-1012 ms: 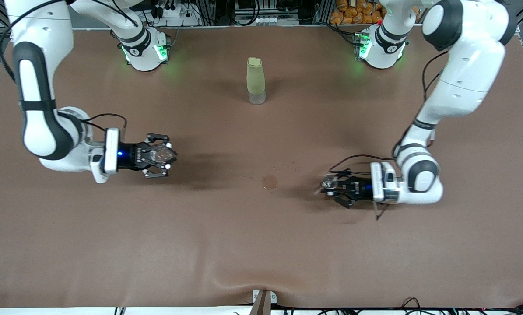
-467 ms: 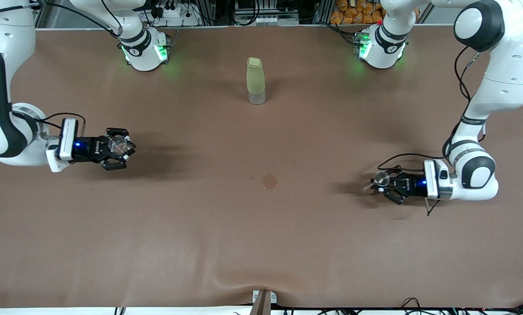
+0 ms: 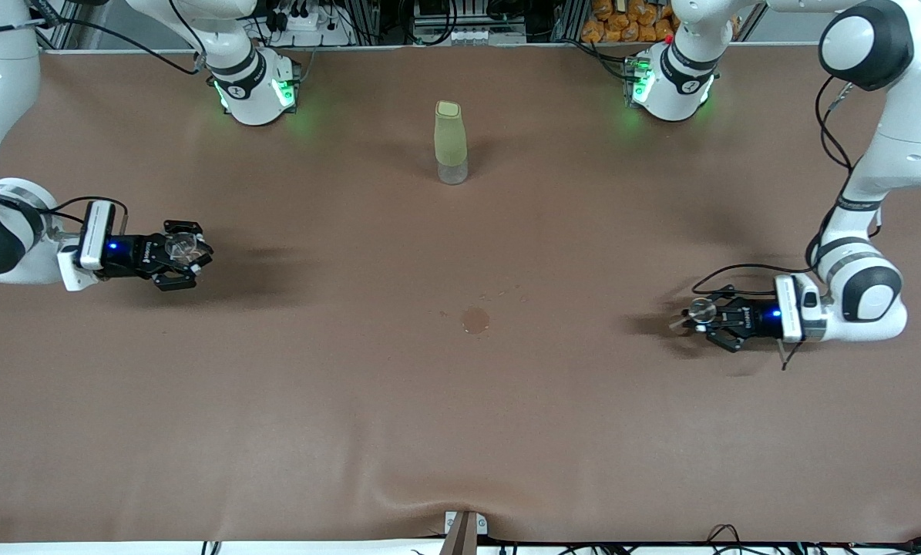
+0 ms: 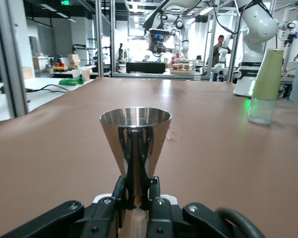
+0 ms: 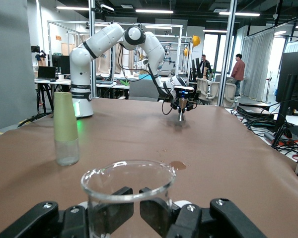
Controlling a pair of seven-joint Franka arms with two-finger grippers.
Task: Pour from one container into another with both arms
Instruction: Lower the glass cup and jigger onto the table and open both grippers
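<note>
Left gripper [image 3: 708, 317] is closed on the metal jigger [image 3: 700, 311], held upright over the worktop [image 3: 460, 432] at the left arm's end. Right gripper [image 3: 184, 253] is clamped around the clear glass cup [image 3: 180, 244], upright, over the right arm's end. Between them a small wet stain [image 3: 475, 320] marks the worktop; a pale-green bottle [image 3: 450, 142] stands nearer the bases.
</note>
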